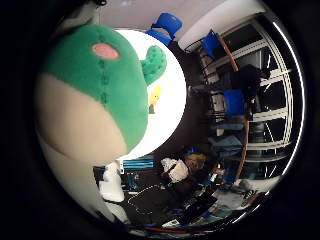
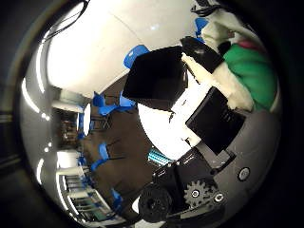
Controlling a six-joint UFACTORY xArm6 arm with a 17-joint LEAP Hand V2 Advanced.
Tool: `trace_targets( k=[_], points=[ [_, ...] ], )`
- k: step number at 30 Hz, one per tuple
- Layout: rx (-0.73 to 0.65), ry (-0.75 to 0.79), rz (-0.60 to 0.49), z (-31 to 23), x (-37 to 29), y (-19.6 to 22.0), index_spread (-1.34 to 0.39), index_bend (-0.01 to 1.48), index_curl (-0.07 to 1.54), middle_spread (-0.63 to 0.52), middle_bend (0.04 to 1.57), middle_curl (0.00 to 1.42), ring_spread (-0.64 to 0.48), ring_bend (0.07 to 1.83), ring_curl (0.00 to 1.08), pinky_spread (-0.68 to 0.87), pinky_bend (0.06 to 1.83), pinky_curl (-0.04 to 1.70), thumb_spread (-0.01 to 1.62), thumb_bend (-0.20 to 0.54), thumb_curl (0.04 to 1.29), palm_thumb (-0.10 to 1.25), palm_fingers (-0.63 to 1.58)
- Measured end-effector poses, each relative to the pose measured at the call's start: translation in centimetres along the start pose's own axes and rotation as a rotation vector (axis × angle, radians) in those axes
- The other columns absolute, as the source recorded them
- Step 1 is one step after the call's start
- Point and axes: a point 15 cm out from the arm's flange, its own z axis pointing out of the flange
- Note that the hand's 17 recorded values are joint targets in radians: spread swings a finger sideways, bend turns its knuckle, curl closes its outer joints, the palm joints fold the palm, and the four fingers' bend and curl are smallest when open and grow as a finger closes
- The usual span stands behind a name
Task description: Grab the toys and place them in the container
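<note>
Green plush toy (image 1: 95, 95) (pink-cheeked) tight against the palm, fingers (image 2: 209, 99) curled around it.

A large plush toy (image 1: 90, 95) is filling much of the little finger side view, sitting close against the palm: green on its back, cream on its belly, with a pink oval patch and a line of darker green stitching. Its green arm is sticking out over the white desk (image 1: 170, 107) beyond it. A small yellow toy (image 1: 154, 96) is lying near the arm, apart from it.
</note>
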Motion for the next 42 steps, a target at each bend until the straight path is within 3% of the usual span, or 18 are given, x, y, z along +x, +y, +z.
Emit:
trace_targets(
  k=[10,19,22,25,26,27,29,30,33,35,42],
  points=[
    [0.105,-0.045,-0.103,0.1,-6.3,-5.5,-0.28,1.03,0.90,-0.25,1.15,1.04,-0.28,1.28,0.91,-0.21,1.21,1.12,1.17,-0.015,0.57,0.99,1.03],
    [0.117,-0.081,-0.157,2.4,-10.0,-8.3,-0.29,0.99,0.90,-0.26,1.11,1.05,-0.28,1.26,0.90,-0.24,1.17,1.10,1.19,-0.024,0.55,0.93,1.05],
    [0.088,-0.121,-0.168,4.2,-11.3,-9.0,-0.30,0.79,0.86,-0.25,1.05,0.98,-0.27,1.23,0.82,-0.32,1.07,0.97,1.23,-0.036,0.49,0.79,1.07],
    [0.040,-0.159,-0.168,6.2,-11.9,-9.3,-0.34,0.39,0.77,-0.27,0.93,0.87,-0.28,1.16,0.71,-0.48,1.01,0.83,1.25,-0.034,0.42,0.64,0.92],
    [0.029,-0.161,-0.172,6.8,-11.8,-9.5,-0.37,0.28,0.74,-0.28,0.85,0.82,-0.29,1.12,0.67,-0.53,1.00,0.79,1.25,-0.029,0.39,0.60,0.78],
    [0.019,-0.162,-0.178,7.4,-11.6,-9.6,-0.40,0.28,0.72,-0.28,0.80,0.80,-0.28,1.06,0.65,-0.47,0.86,0.77,1.25,-0.032,0.38,0.57,0.52],
    [0.002,-0.164,-0.197,8.4,-11.6,-9.8,-0.46,0.38,0.69,-0.26,0.74,0.73,-0.17,0.85,0.57,-0.11,0.59,0.73,1.24,-0.027,0.35,0.53,0.21],
    [-0.007,-0.165,-0.213,8.9,-11.5,-9.9,-0.48,0.39,0.66,-0.23,0.67,0.69,-0.11,0.74,0.51,0.06,0.55,0.68,1.24,-0.023,0.34,0.52,0.14],
    [-0.050,-0.170,-0.255,10.7,-11.0,-9.8,-0.49,0.35,0.56,-0.14,0.52,0.57,0.06,0.56,0.40,0.35,0.47,0.57,1.23,-0.019,0.32,0.50,0.08],
    [-0.095,-0.173,-0.260,11.9,-10.1,-9.3,-0.49,0.30,0.51,-0.09,0.43,0.50,0.12,0.49,0.36,0.43,0.43,0.51,1.22,-0.020,0.31,0.48,0.07],
    [-0.102,-0.160,-0.242,11.7,-7.0,-8.8,-0.47,0.18,0.40,-0.03,0.27,0.38,0.17,0.34,0.28,0.48,0.34,0.41,1.22,-0.019,0.29,0.47,0.15]
  ],
)
